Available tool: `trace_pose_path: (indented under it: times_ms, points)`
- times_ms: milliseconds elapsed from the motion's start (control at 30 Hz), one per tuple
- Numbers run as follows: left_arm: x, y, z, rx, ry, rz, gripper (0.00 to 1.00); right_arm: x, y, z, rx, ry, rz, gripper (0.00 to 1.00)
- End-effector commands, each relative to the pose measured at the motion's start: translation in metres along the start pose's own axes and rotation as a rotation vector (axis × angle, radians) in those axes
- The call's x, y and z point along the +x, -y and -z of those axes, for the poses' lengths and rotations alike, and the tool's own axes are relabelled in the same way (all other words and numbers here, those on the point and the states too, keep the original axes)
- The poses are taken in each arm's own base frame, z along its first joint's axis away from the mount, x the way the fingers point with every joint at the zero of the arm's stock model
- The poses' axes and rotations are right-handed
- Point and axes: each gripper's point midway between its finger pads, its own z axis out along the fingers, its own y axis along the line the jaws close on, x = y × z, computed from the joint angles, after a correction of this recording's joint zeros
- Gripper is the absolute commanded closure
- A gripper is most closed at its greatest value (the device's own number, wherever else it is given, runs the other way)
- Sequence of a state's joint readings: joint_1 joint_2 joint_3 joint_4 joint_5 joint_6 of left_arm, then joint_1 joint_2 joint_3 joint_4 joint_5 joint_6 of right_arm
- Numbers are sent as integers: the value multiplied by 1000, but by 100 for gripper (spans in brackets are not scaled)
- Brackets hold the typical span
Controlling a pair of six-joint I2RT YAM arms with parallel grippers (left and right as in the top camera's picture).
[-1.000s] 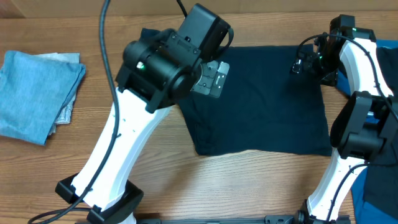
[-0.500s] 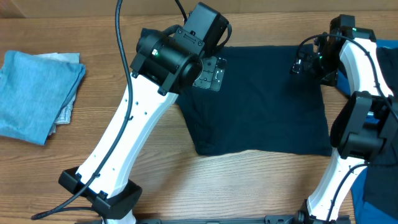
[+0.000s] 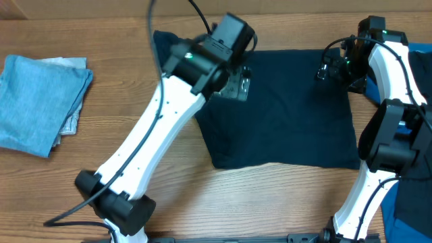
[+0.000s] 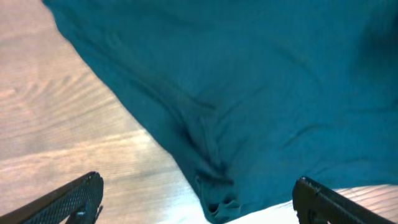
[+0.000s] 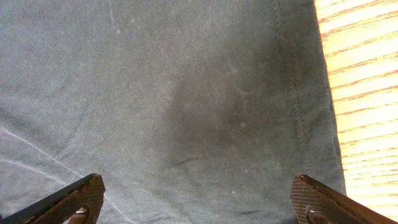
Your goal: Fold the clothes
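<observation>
The dark navy garment (image 3: 290, 115) is lying spread flat on the surface (image 3: 270, 202), probably so its edges can be taken; the left pincer (image 4: 196, 186) is hovering wide over the garment's left edge, holding nothing; the right pincer (image 5: 196, 183) is hanging wide above its far right corner (likewise empty); a folded light blue garment (image 3: 37, 101) is sitting well apart to the navy one's left, seemingly finished.

Was one dark navy garment (image 3: 290, 115); left of it one light blue garment (image 3: 37, 101), one pale grey garment (image 3: 70, 123); robot arms (image 3: 145, 145) numbered two.
</observation>
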State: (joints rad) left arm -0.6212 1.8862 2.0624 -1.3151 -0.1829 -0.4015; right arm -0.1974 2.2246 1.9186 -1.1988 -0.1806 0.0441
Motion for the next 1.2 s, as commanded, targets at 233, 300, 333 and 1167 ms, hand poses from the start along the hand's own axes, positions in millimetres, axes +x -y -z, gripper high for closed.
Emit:
trace_pose_path:
  times_ms: [233, 300, 333, 1167]
  points:
    - [63, 11, -121, 18, -125, 108, 12, -10, -9, 24, -19, 66, 23, 0]
    - [63, 13, -136, 33, -90, 153, 17, -10, -9, 24, -19, 66, 23, 0]
    - [61, 15, -143, 40, -63, 163, 18, -10, -9, 24, -19, 66, 23, 0]
    - [93, 8, -217, -60, -160, 272, 64, -10, -9, 24, -19, 66, 23, 0]
